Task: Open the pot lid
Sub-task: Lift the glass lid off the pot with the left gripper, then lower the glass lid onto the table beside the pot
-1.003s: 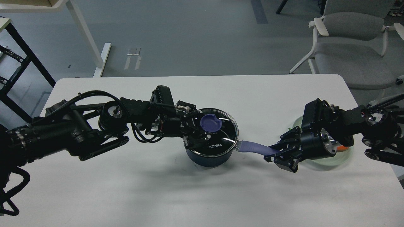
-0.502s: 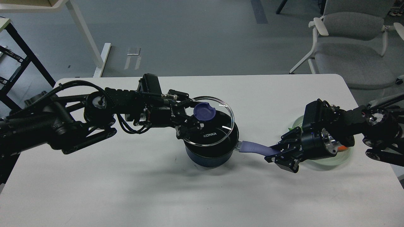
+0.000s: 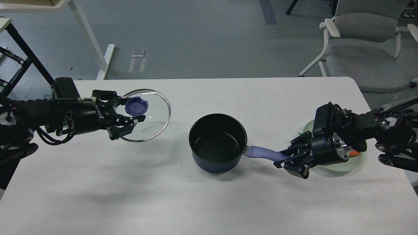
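Observation:
A dark blue pot [image 3: 218, 143] stands uncovered at the middle of the white table [image 3: 209, 199], its purple handle [image 3: 263, 152] pointing right. My left gripper [image 3: 129, 112] is shut on the purple knob [image 3: 136, 105] of the glass lid [image 3: 151, 117] and holds it in the air over the table's left part, well clear of the pot. My right gripper [image 3: 283, 158] is shut on the end of the pot handle.
A pale green plate [image 3: 351, 163] with something orange on it lies under my right arm near the table's right edge. A grey chair [image 3: 365, 42] stands beyond the far right corner. A white desk leg [image 3: 89, 39] stands at the back left.
My left gripper has lifted the lid off the pot and carried it left, away from the pot. The pot is now uncovered. The right arm has not moved.

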`<action>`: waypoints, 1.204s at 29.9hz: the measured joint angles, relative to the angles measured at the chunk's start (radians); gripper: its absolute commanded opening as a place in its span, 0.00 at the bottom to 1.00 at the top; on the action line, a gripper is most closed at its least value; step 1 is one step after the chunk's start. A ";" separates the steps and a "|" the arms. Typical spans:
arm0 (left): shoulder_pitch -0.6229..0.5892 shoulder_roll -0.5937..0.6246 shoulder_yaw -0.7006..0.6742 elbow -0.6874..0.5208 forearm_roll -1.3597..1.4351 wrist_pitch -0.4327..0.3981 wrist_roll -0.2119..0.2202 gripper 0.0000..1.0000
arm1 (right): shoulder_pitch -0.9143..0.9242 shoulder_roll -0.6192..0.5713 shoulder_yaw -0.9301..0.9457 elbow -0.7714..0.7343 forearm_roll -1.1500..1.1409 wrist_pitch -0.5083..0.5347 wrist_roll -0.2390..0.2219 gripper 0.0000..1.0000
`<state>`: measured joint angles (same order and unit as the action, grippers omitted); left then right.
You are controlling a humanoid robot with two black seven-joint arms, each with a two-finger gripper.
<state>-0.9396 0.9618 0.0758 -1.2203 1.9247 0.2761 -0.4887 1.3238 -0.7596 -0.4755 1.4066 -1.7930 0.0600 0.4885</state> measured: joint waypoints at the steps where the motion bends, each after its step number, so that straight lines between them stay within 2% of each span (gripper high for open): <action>1: 0.022 0.012 0.001 0.002 0.000 0.009 0.000 0.35 | 0.000 0.000 0.000 0.000 0.000 0.000 0.000 0.31; 7: 0.121 0.027 0.002 0.016 0.002 0.036 0.000 0.36 | 0.000 0.000 0.000 0.000 0.000 0.000 0.000 0.31; 12: 0.151 0.016 0.002 0.059 0.007 0.038 0.000 0.37 | 0.000 0.000 0.000 0.000 0.000 0.000 0.000 0.31; 20: 0.187 0.009 0.005 0.112 0.008 0.038 0.000 0.45 | 0.000 0.003 0.000 0.000 0.000 0.000 0.000 0.31; 24: 0.198 -0.010 0.005 0.126 0.008 0.038 0.000 0.58 | 0.000 0.003 0.000 0.000 0.000 0.000 0.000 0.31; 36: 0.212 -0.025 0.004 0.135 0.005 0.038 0.000 0.79 | -0.001 0.004 0.000 0.000 0.002 0.000 0.000 0.32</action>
<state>-0.7275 0.9363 0.0795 -1.0856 1.9298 0.3145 -0.4886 1.3231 -0.7557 -0.4755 1.4062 -1.7913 0.0597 0.4887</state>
